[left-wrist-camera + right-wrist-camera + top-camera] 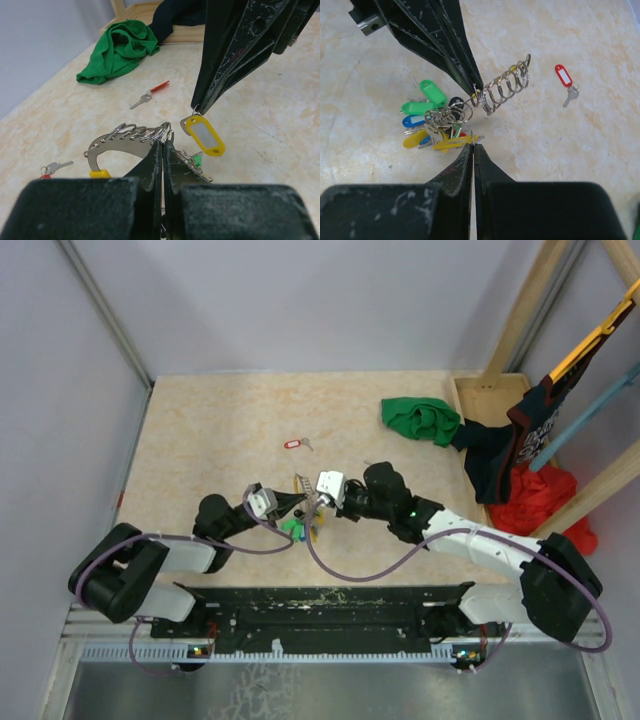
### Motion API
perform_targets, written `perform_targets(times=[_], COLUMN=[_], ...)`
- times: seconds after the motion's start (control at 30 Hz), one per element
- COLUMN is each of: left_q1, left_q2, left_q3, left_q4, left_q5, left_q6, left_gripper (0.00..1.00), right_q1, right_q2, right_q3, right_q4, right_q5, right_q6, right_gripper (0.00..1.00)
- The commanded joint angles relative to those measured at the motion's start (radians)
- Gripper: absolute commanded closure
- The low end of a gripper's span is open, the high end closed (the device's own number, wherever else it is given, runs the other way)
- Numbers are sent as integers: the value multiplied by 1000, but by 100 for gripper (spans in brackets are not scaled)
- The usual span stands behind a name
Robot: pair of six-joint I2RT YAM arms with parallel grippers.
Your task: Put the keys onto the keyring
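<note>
Pincers meet tip to tip low over the beige table, toward its near side. Left pincer, jaws pressed fully together, clamps the keyring, a thin grey metal band strung with a row of small split rings that fan out like a coil. Right pincer, likewise closed with no gap showing, pinches the small ring at the top of a yellow tag, which hangs just beside the keyring. Below the ring its bunch hangs above the table: green, blue and yellow plastic tags tangled with small keys. Well apart from them, a key with a red tag and a slim red-headed key lie loose on the table, and a crumpled green cloth lies farther back.
</note>
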Motion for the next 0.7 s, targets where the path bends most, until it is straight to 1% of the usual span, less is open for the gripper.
perform_targets(times=[0.0,0.17,0.27,0.43,0.53,0.67], left_q1=[5,5,5,2,-2,-26], left_q2=[16,6,16,54,68,74], left_q3=[-11,-30,-36,-67,-73,-78], left_q4=[74,74,85,202,219,211], left_q5=[72,106,129,144,137,94], left_q6=[30,112,171,219,252,317], left_gripper=[100,100,100,100,100,100], right_q1=[34,64,78,91,97,109], right_q2=[-7,26,36,45,54,67], right_q3=[12,47,47,51,51,60], right_q4=[53,-2,-6,-4,5,12], right_q5=[5,8,24,43,63,70], right_q6=[-83,-126,-140,-148,-152,-153], right_gripper=[100,100,100,100,100,100])
